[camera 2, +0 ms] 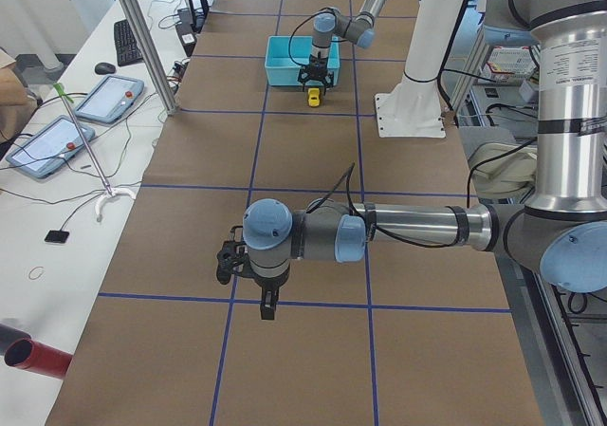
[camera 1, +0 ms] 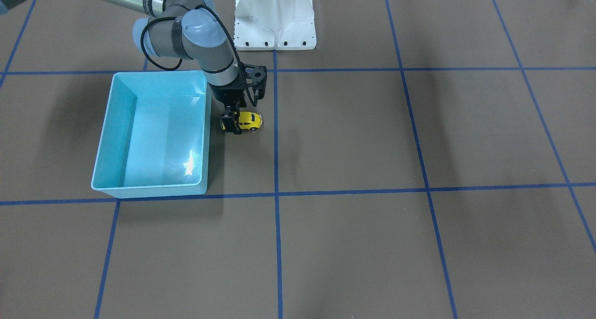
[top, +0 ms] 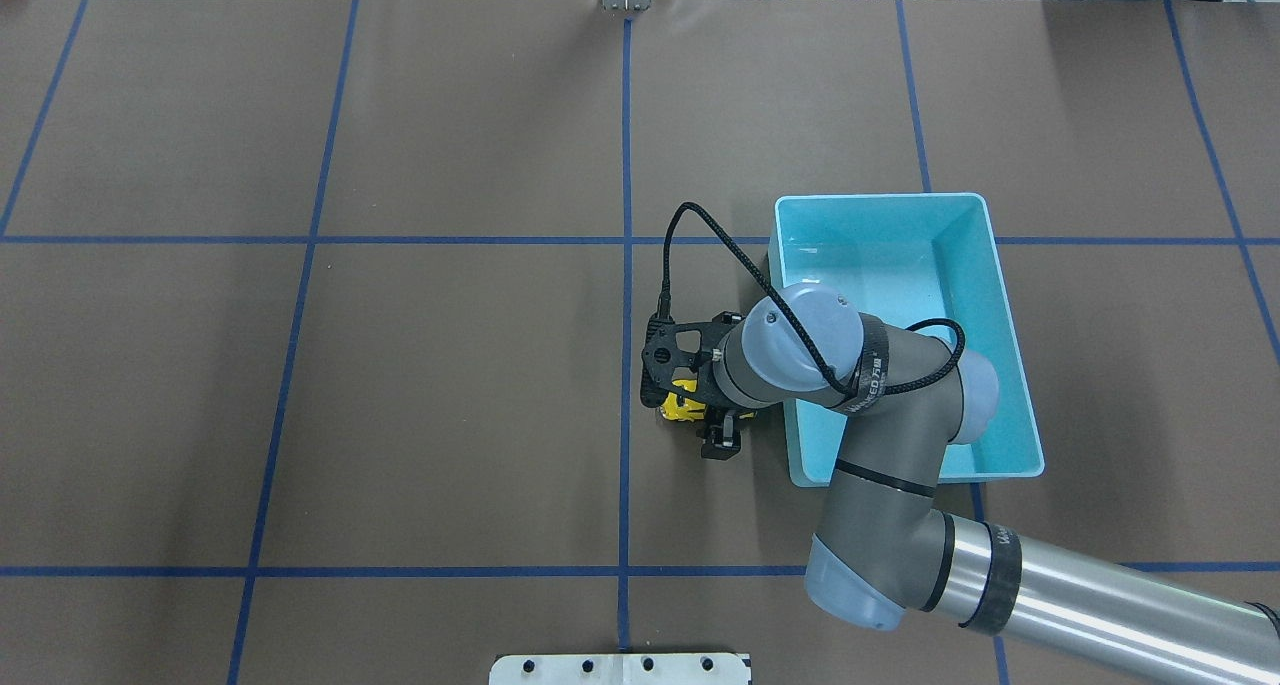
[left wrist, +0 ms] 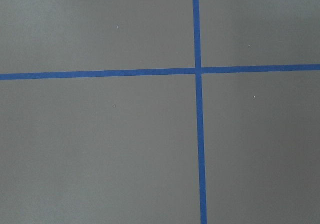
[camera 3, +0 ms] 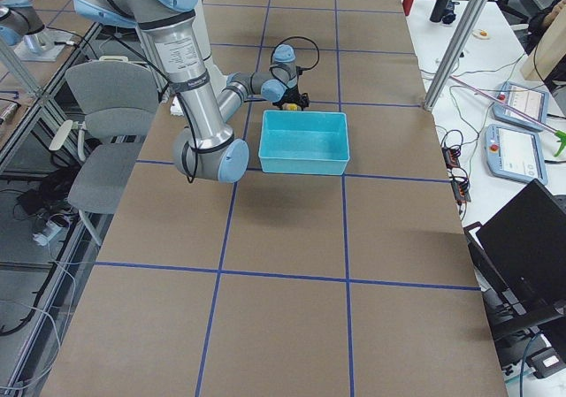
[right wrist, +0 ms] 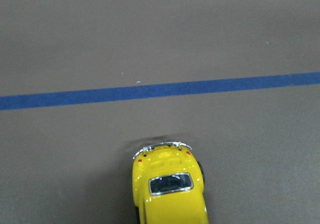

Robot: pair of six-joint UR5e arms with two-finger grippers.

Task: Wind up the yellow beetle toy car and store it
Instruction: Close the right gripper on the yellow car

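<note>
The yellow beetle toy car [camera 1: 251, 119] stands on its wheels on the brown table, just beside the turquoise bin [camera 1: 149, 188]. My right gripper [camera 1: 231, 116] reaches straight down over the end of the car nearest the bin. One finger sits on each side, but it is open, not shut on the car. From overhead the wrist hides most of the car [top: 682, 406]. The right wrist view shows the car [right wrist: 169, 189] at the bottom centre, near a blue tape line. My left gripper [camera 2: 268, 307] hangs over the table far from the car; I cannot tell its state.
The turquoise bin [top: 880, 199] holds nothing visible. The robot's white base mount [camera 1: 274, 21] stands at the table's robot side. Blue tape lines grid the brown table. Tablets and cables lie on a side bench [camera 2: 85, 113].
</note>
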